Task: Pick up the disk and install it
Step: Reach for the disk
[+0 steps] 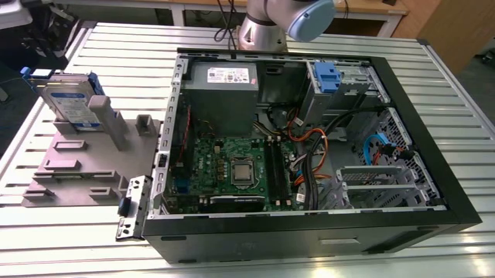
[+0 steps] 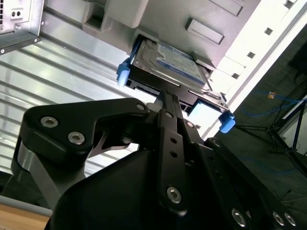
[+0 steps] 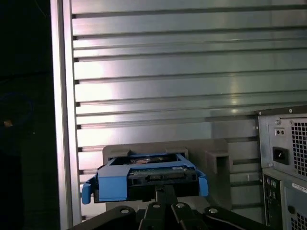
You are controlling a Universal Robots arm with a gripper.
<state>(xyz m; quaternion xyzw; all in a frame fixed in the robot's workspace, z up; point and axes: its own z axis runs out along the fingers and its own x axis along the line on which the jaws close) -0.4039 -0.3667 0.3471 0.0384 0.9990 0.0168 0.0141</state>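
Setting: robotics lab or workshop. Evidence: ribbed aluminium-profile surface (image 1: 456, 87); silver robot arm with pale blue joint cap (image 1: 263, 32) standing on it; opened black desktop computer case (image 1: 309, 234) exposing green motherboard (image 1: 224, 156); grey plastic fixture plate (image 1: 73, 174) beside it; wood-topped benches (image 1: 363, 8) and hanging black cables (image 1: 226, 23) behind.

Bright glare streaks the slatted table (image 3: 182, 91), surroundings dark.

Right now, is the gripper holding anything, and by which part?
Nothing is held. The gripper is short of the disk, which stands untouched on the grey fixture.
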